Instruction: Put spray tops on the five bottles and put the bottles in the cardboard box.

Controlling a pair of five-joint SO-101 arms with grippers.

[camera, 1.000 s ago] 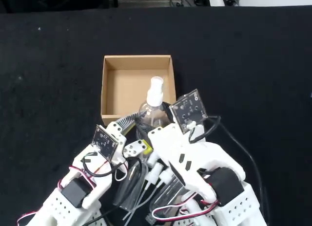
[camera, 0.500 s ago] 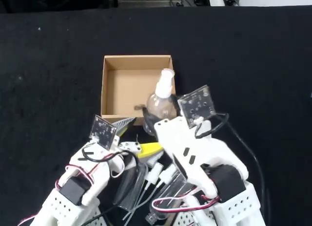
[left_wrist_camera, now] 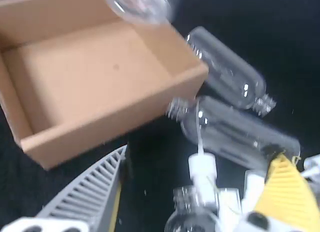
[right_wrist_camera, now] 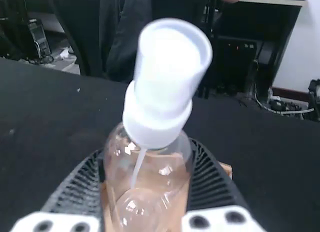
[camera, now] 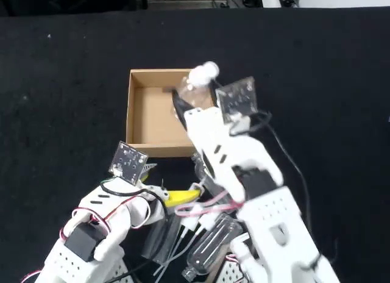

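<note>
- The right gripper (camera: 192, 101) is closed round the body of a clear bottle (camera: 195, 93), which is fitted with a white spray top (camera: 206, 71).
- In the right wrist view the bottle (right_wrist_camera: 150, 167) is seen clamped between the black ribbed fingers (right_wrist_camera: 80, 189) of the right gripper (right_wrist_camera: 146, 184). The spray top (right_wrist_camera: 167, 77) is pointed toward the camera.
- This bottle is held tilted over the far right corner of the cardboard box (camera: 129, 112), and in the high view its spray top is placed beyond the far rim. Whether the box is touched by the bottle cannot be told.
- In the left wrist view the blurred base of the held bottle (left_wrist_camera: 142, 2) is seen above the far wall of the cardboard box (left_wrist_camera: 115, 117).
- The left gripper (camera: 163, 182) is open and is positioned over the black surface (camera: 61, 82), just beside the near wall of the box. Its grey ribbed finger (left_wrist_camera: 85, 199) and yellow finger (left_wrist_camera: 282, 189) are spread wide apart.
- Uncapped clear bottles (camera: 213, 249) are laid on their sides on the surface near the box. One (left_wrist_camera: 227, 72) is just beside the box's corner, a second (left_wrist_camera: 235, 134) is next to it, and the threaded neck of a third (left_wrist_camera: 187, 219) is seen close to the camera.
- Loose white spray tops (camera: 195, 219) are bunched among these bottles between the two arms; one (left_wrist_camera: 202, 167) is seen beside the third bottle's neck.
- The bottle walls are seen as plain clear plastic. The marks on the square camera boards (camera: 236, 100) at the wrists are too small to be read.
</note>
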